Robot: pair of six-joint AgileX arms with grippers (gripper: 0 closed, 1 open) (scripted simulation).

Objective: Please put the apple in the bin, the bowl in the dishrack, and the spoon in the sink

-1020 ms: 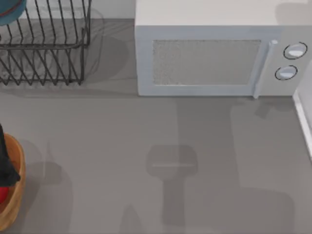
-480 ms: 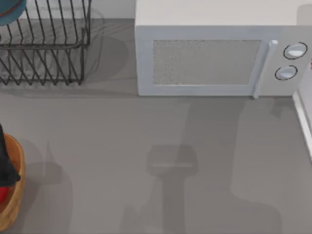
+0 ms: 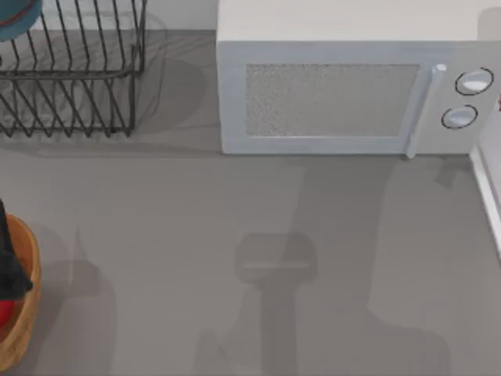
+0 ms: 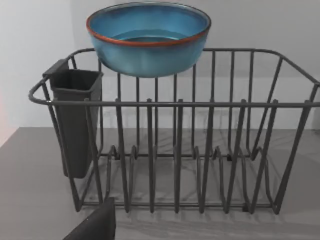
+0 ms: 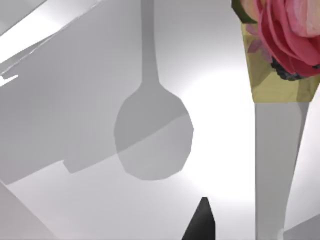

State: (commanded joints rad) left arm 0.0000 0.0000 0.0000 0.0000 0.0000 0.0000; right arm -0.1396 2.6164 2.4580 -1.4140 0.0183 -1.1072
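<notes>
The blue bowl (image 4: 148, 40) with its reddish-brown rim sits upright and high at the far side of the black wire dishrack (image 4: 190, 150), its base level with the top wire. From above, the bowl (image 3: 16, 17) and dishrack (image 3: 78, 74) are at the table's far left. A dark part of my left gripper (image 4: 95, 225) shows at the rack's near side. The red apple (image 3: 4, 312) lies in the orange bin (image 3: 30, 298) at the left edge. The grey spoon (image 5: 152, 135) lies against the white sink (image 5: 75, 125), ahead of my right gripper (image 5: 200, 222).
A white microwave (image 3: 329, 98) stands at the back centre. The sink's white edge (image 3: 487, 188) runs along the right side. A black cutlery holder (image 4: 75, 120) hangs on the rack's end. A yellow pot with pink flowers stands by the sink. Arm shadows fall on the grey tabletop.
The right arm's shadow on the table has shifted. The bowl, rack, bin and apple have stayed put.
</notes>
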